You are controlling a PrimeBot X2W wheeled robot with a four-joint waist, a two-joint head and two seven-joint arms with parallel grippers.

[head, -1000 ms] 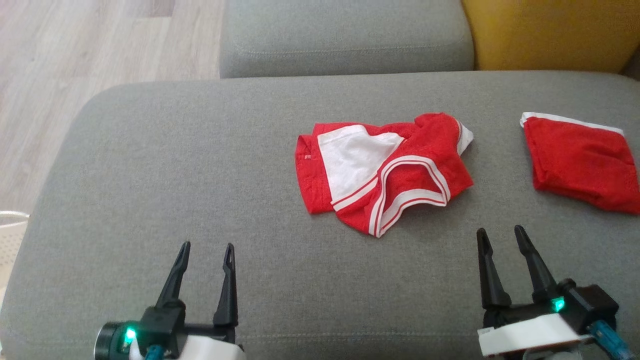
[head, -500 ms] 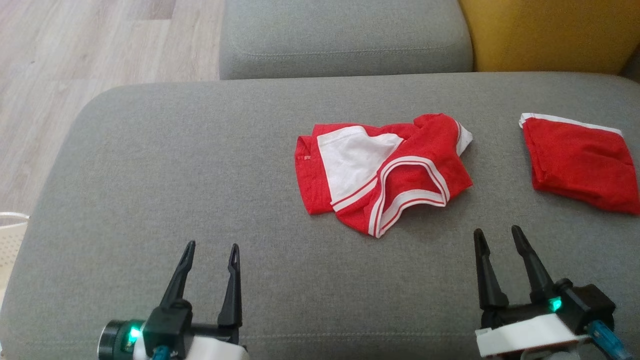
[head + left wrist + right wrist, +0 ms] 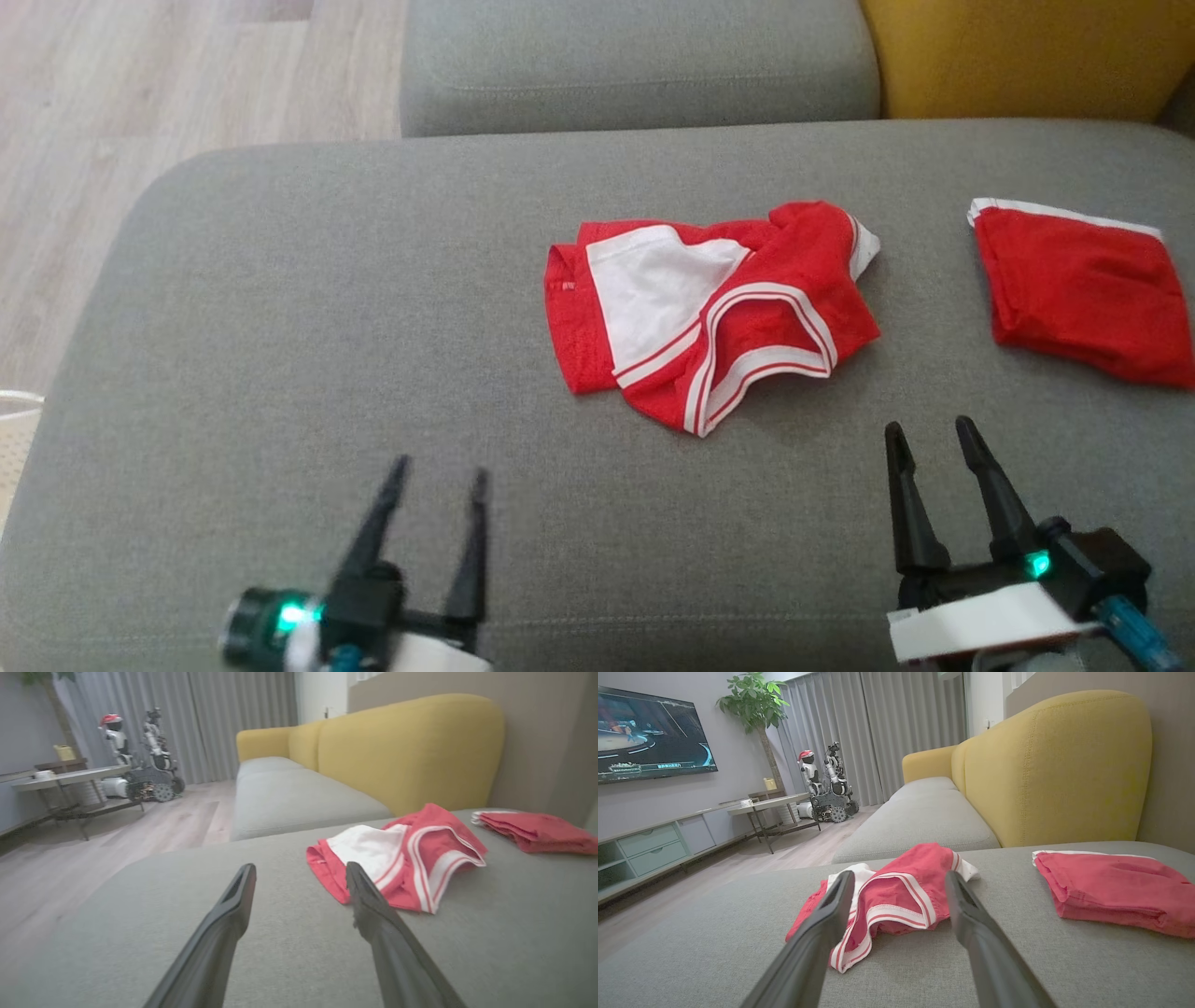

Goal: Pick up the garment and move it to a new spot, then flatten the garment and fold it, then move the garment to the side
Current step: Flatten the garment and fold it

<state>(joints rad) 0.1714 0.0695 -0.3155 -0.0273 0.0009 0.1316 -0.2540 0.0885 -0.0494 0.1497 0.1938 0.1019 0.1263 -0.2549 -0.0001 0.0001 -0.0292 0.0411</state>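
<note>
A crumpled red garment with white panel and white-striped trim lies in the middle of the grey cushion; it also appears in the left wrist view and the right wrist view. My left gripper hovers open over the cushion's near left part, well short of the garment. My right gripper stands open near the front right, just below the garment's lower right edge. Nothing sits between either pair of fingers.
A second red garment, folded with a white edge, rests at the cushion's right end. Behind are another grey seat cushion and a yellow sofa back. Wooden floor lies to the left, with another robot and low table beyond.
My left gripper has shifted to the right, toward the garment. The right gripper has stayed about where it was. The head camera has tilted slightly, so the scene sits a little higher.
</note>
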